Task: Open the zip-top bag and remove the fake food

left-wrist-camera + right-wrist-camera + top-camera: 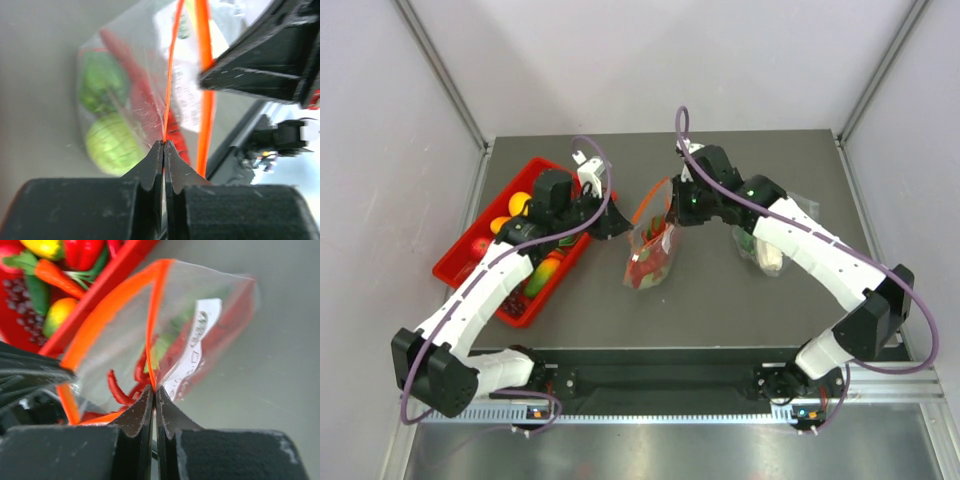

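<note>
At the near edge of the table [720, 310] we see the two arm bases, and both arms reach forward to the middle. There the zip-top bag [652, 250] hangs between them, with its closed bottom toward us and its mouth on the far side; we cannot tell if the bottom rests on the table. The fake food [656, 264] is inside, in the lower part. In the left wrist view we see a pale green cabbage [111, 145], a darker green piece [100, 82] and a long red chili [131, 65] behind the clear plastic. At the mouth, the left gripper [163, 145] has its fingers pressed together on one side of the red-orange zip strip [205, 30]. The right gripper [153, 390] is clamped in the same way on the other side. The two sides of the strip are apart, so the mouth is open. To the left, a red tray [448, 262] holds toy fruits [520, 203]. On the right, partly under the right arm, lies a second clear bag [770, 255].
</note>
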`<action>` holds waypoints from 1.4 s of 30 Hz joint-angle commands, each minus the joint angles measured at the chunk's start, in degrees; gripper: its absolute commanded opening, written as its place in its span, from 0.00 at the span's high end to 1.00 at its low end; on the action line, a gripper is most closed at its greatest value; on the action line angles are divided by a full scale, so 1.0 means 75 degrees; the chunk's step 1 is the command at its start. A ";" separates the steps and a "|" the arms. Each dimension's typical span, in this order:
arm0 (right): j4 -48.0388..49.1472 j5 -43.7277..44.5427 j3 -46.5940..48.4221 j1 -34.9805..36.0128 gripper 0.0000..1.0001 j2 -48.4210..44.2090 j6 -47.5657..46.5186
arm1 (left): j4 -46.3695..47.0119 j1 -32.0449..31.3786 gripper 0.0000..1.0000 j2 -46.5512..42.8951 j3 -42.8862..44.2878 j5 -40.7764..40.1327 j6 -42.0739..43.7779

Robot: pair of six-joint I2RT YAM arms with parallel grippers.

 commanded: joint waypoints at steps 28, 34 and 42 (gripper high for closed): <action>0.1822 0.0479 0.1239 0.0104 1.00 0.0605 0.0939 | -0.0818 -0.0367 0.28 -0.1178 0.0070 0.0027 0.0462; 0.1833 0.0526 0.1216 0.0163 1.00 0.0558 0.0986 | -0.0642 -0.0719 0.28 -0.0604 -0.0035 -0.0394 0.0579; 0.1857 0.0468 0.1146 0.0257 1.00 0.0547 0.1044 | -0.0384 -0.0930 0.28 -0.0123 -0.0012 -0.1144 0.0673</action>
